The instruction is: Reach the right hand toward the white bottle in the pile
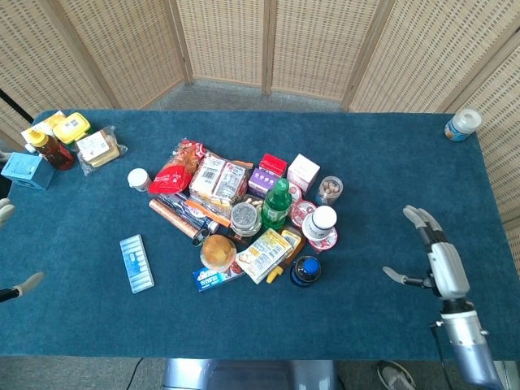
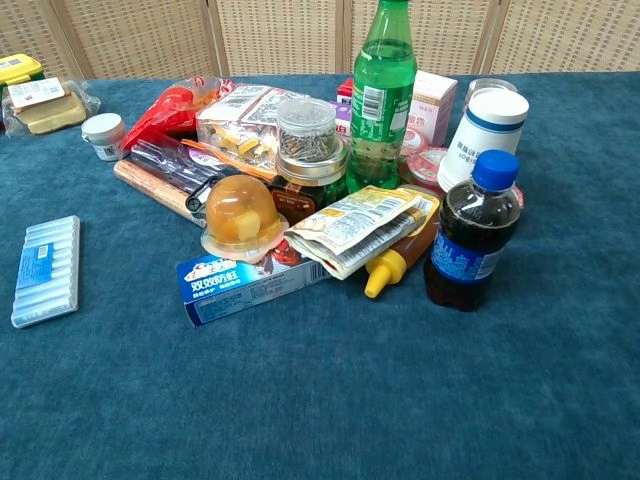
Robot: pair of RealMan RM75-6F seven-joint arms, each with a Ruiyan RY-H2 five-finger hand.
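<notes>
The white bottle (image 1: 320, 224) with a blue band stands at the right edge of the pile; in the chest view the white bottle (image 2: 482, 135) rises behind a dark cola bottle (image 2: 471, 234). My right hand (image 1: 428, 250) hovers over the blue table at the right, fingers spread and empty, well to the right of the bottle. Only fingertips of my left hand (image 1: 16, 288) show at the left edge, holding nothing. Neither hand appears in the chest view.
The pile holds a green bottle (image 1: 276, 204), a jar (image 1: 244, 218), snack packs (image 1: 264, 254) and a cola bottle (image 1: 305, 270). A blue pack (image 1: 136, 262) lies left. Another white bottle (image 1: 462, 124) sits far right; boxes (image 1: 27, 171) far left.
</notes>
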